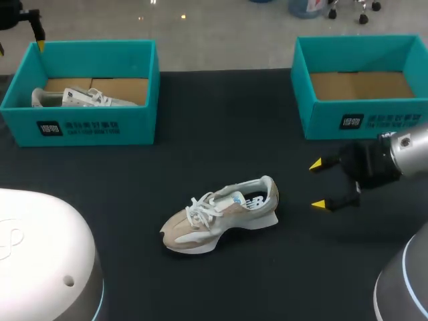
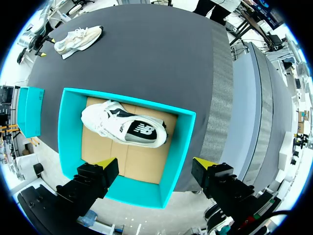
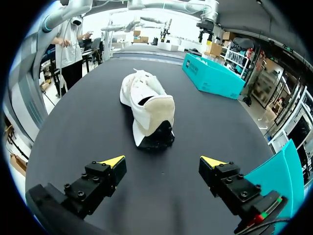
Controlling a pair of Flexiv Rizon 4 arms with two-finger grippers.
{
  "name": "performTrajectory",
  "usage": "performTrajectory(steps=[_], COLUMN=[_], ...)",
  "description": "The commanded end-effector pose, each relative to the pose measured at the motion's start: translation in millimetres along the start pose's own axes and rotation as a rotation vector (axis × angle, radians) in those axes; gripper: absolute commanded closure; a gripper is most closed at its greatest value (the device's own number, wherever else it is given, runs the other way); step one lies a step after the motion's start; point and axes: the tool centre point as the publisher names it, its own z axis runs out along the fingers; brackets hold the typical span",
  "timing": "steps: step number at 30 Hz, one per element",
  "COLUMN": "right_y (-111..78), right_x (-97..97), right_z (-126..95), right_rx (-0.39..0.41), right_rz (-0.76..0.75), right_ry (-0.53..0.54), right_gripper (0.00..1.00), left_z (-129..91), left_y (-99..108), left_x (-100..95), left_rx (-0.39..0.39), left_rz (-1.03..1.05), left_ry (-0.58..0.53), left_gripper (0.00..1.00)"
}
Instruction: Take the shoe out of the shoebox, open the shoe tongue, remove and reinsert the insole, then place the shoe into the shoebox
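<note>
The beige shoe (image 1: 221,215) stands on its sole in the middle of the tabletop (image 1: 221,120). The right claw (image 1: 319,184) is spread, near the heel without touching. The left claw (image 2: 155,164) is spread too, above the left shoebox (image 1: 80,127), which holds a white shoe (image 2: 124,128)

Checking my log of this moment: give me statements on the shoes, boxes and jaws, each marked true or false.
1. A beige shoe lies on the table, outside both boxes. True.
2. The left box is empty. False: a white shoe lies in it.
3. The right box holds a shoe. False: only its cardboard floor shows.
4. The jaws of the right arm stand open near the beige shoe's heel, not touching it. True.
5. The jaws of the left arm grip the white shoe. False: they stand open above the left box.
</note>
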Motion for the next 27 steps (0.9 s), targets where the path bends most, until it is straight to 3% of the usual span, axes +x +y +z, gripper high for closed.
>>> performTrajectory(steps=[1,6,11,27], right_y=[0.9,0.9,-2.0,-11.8], right_x=[0.1,0.1,-0.5,3.0], right_z=[0.2,0.2,5.2,10.3], right_rx=[0.003,0.003,-0.082,-0.056], right_rz=[0.000,0.000,-0.028,-0.012], right_ry=[0.000,0.000,-0.014,0.004], right_gripper=[0.00,0.00,0.00,0.00], left_z=[-0.4,-0.4,-0.4,-0.4], left_y=[-0.9,-0.9,-0.9,-0.9], left_x=[0.1,0.1,0.1,0.1], left_rx=[-0.001,-0.001,-0.001,-0.001], left_rz=[0.000,0.000,0.000,0.000], left_ry=[0.002,0.002,0.002,0.002], left_gripper=[0.00,0.00,0.00,0.00])
